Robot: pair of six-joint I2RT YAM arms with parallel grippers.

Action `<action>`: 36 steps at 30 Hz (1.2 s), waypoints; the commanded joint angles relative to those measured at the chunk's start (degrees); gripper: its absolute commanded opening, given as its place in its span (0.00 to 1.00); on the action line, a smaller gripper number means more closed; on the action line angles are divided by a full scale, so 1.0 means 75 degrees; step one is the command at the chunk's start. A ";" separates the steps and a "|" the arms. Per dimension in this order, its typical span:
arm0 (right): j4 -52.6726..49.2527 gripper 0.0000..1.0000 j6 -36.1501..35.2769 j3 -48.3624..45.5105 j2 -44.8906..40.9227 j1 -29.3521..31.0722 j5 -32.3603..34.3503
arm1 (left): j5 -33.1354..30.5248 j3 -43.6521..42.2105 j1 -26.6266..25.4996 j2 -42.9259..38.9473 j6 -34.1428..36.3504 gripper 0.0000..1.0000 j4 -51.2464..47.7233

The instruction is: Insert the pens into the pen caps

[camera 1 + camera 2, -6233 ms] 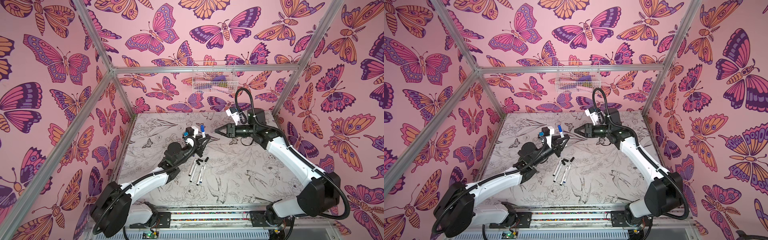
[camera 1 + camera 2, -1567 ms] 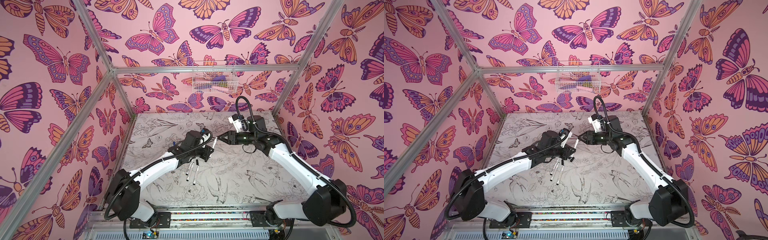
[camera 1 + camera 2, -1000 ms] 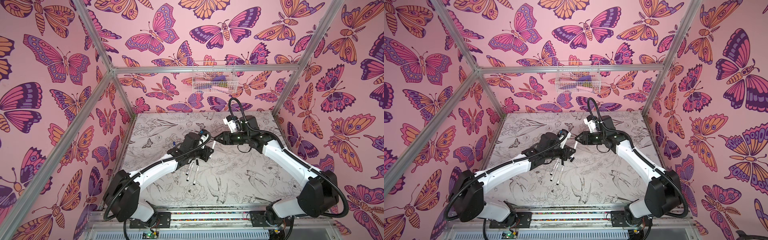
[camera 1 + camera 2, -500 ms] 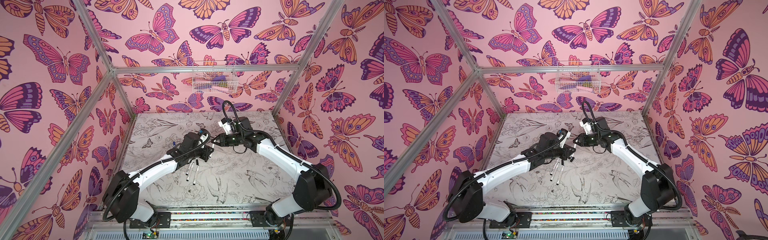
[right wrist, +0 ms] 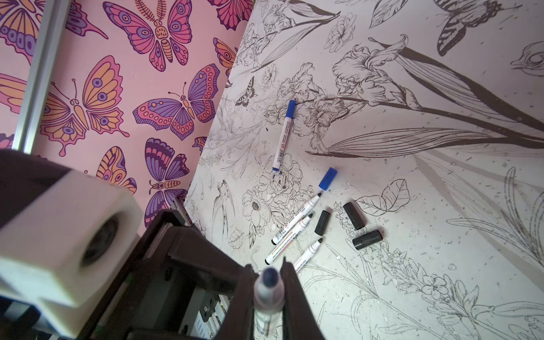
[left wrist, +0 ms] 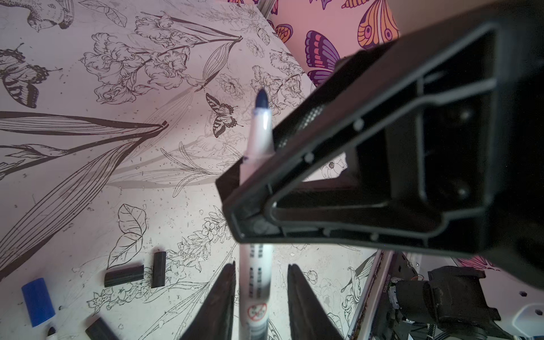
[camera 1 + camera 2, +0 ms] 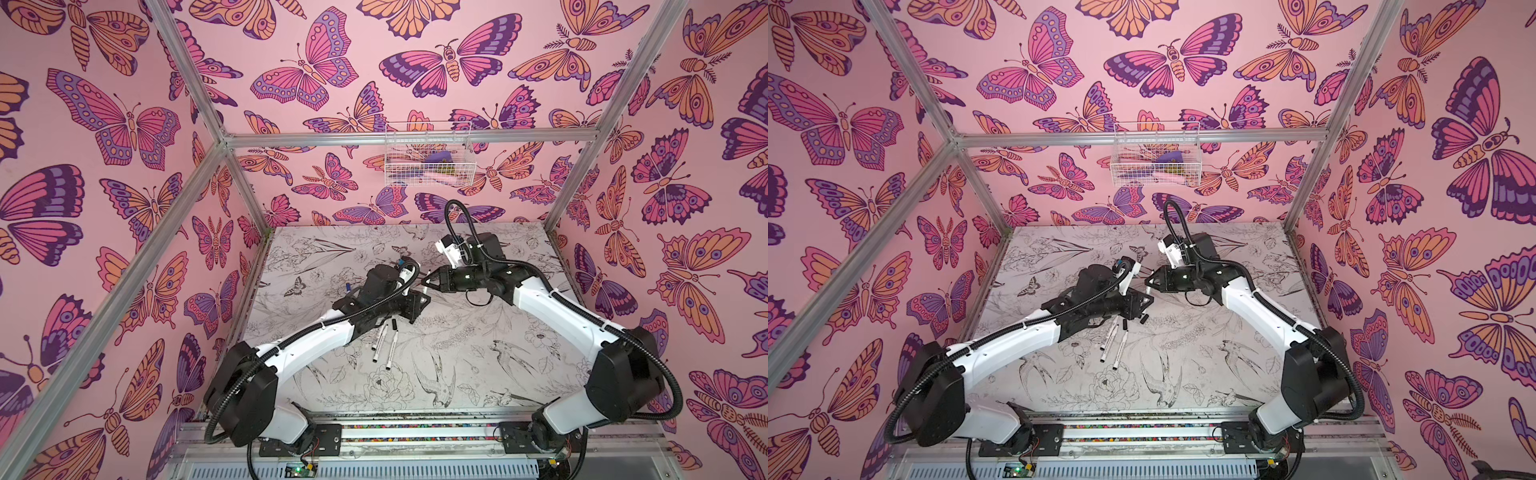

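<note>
**Ana:** Where is the pen at this moment?

**Ben:** One pen (image 6: 255, 279), with a white barrel and a dark blue tip, is in the air over the middle of the worktop (image 7: 478, 374). It stands between the two hands.

**Ana:** Which hand has it?

**Ben:** The right hand (image 5: 267, 269) is clamped on the barrel, just behind the tip. The left hand (image 6: 261, 266) has its fingers apart around the lower barrel. One finger is close against the pen, and on the other side a gap shows.

**Ana:** And the other pens?

**Ben:** In both top views they lie on the worktop at 6 o'clock from the left hand, partly under its arm. The right wrist view shows three bare pens (image 5: 295, 219) side by side, with black tips.

**Ana:** The caps?

**Ben:** Three black caps (image 5: 354, 215) lie loose near those tips. One blue cap (image 5: 328, 178) lies just beside the tip of one bare pen; I cannot tell if they touch. A capped pen (image 5: 283, 135), with a blue cap on it, lies apart from them, toward the 9 o'clock side of the worktop.
</note>
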 commanded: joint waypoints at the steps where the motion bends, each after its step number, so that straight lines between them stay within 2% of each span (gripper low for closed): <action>1: 0.0039 0.05 -0.0165 0.0210 -0.0118 0.0029 -0.0256 | 0.0117 0.0191 0.0060 0.0075 0.0007 0.32 0.0198; 18: -0.0187 0.03 -0.0385 0.0256 -0.0248 0.0076 -0.0294 | 0.0391 0.0499 0.0124 0.0523 0.0071 0.23 0.0186; 20: -0.0183 0.04 -0.0372 0.0268 -0.0247 0.0085 -0.0285 | 0.0372 0.0493 0.0121 0.0508 0.0062 0.20 0.0190; 24: -0.0155 0.04 -0.0343 0.0269 -0.0253 0.0075 -0.0260 | 0.0329 0.0425 0.0131 0.0438 -0.0009 0.04 0.0195; 26: -0.0136 0.13 -0.0343 0.0280 -0.0282 0.0075 -0.0224 | 0.0217 0.0276 0.0174 0.0339 -0.0120 0.00 0.0252; 28: -0.0093 0.34 -0.0316 0.0289 -0.0351 0.0074 -0.0147 | 0.0183 0.0001 0.0295 0.0212 -0.0348 0.00 0.0421; 30: -0.0040 0.46 -0.0275 0.0283 -0.0419 0.0080 0.0110 | 0.0099 -0.0419 0.0472 0.0008 -0.0653 0.00 0.0694; 33: 0.0059 0.53 -0.0183 0.0280 -0.0449 0.0071 0.0473 | -0.0112 -0.1026 0.0733 -0.0416 -0.0839 0.00 0.0830; 36: 0.0075 0.55 -0.0036 0.0311 -0.0262 0.0135 0.0756 | -0.0365 -0.1660 0.0920 -0.1035 -0.0881 0.00 0.0950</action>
